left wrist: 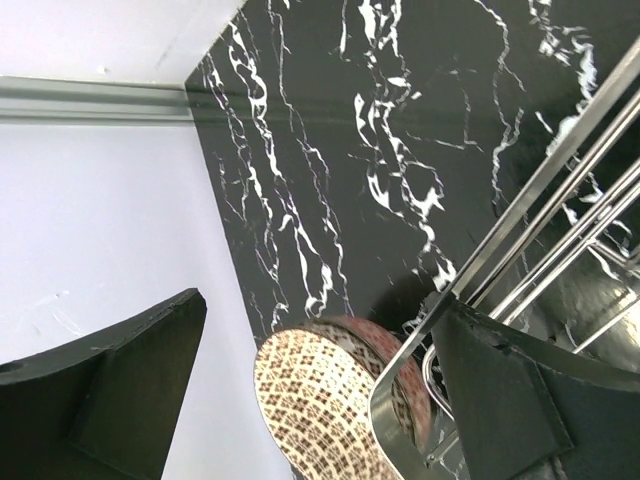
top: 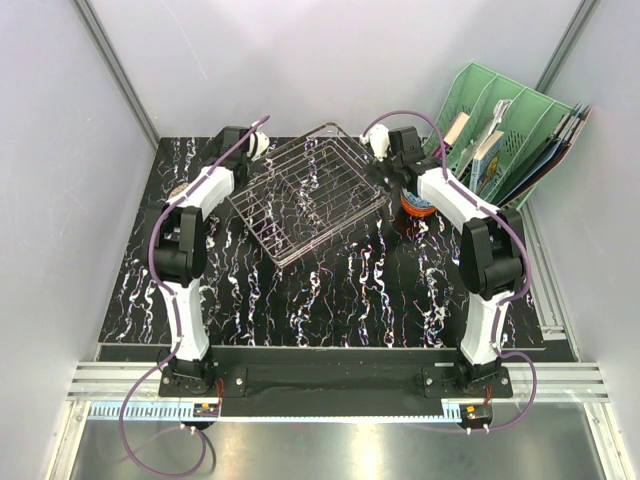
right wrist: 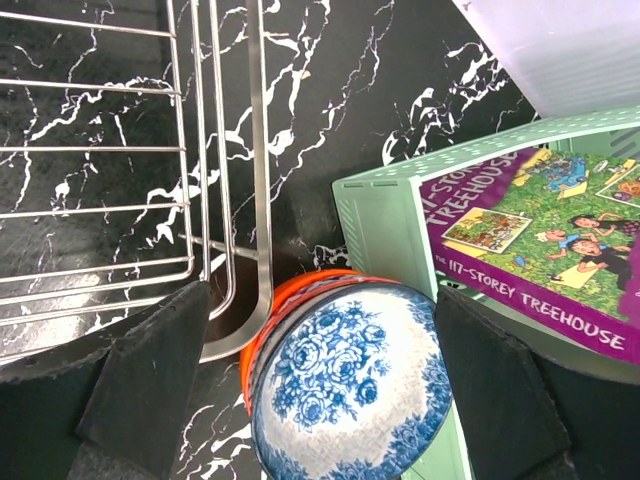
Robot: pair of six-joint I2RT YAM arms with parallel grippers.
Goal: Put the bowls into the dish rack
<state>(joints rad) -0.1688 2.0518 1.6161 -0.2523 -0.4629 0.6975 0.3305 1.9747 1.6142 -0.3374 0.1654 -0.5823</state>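
Observation:
The silver wire dish rack (top: pixel 308 192) stands on the table's far middle with no bowl in it. My left gripper (top: pixel 247 143) is open at the rack's far-left side. In the left wrist view (left wrist: pixel 320 305) a pink-red patterned bowl (left wrist: pixel 315 405) lies tilted between the open fingers, against a rack corner (left wrist: pixel 400 385). My right gripper (top: pixel 398 172) is open by the rack's right corner, over a stack of bowls (top: pixel 416 207). In the right wrist view (right wrist: pixel 322 292) a blue-and-white bowl (right wrist: pixel 350 390) tops the stack, with an orange-red bowl (right wrist: pixel 272 312) beneath. The fingers straddle it without touching.
A green slotted organiser (top: pixel 510 130) with books stands at the far right; its wall (right wrist: pixel 385 225) touches the bowl stack, and a purple book (right wrist: pixel 530 240) lies in it. Enclosure walls close in the back and sides. A small round thing (top: pixel 178 189) sits by the left arm.

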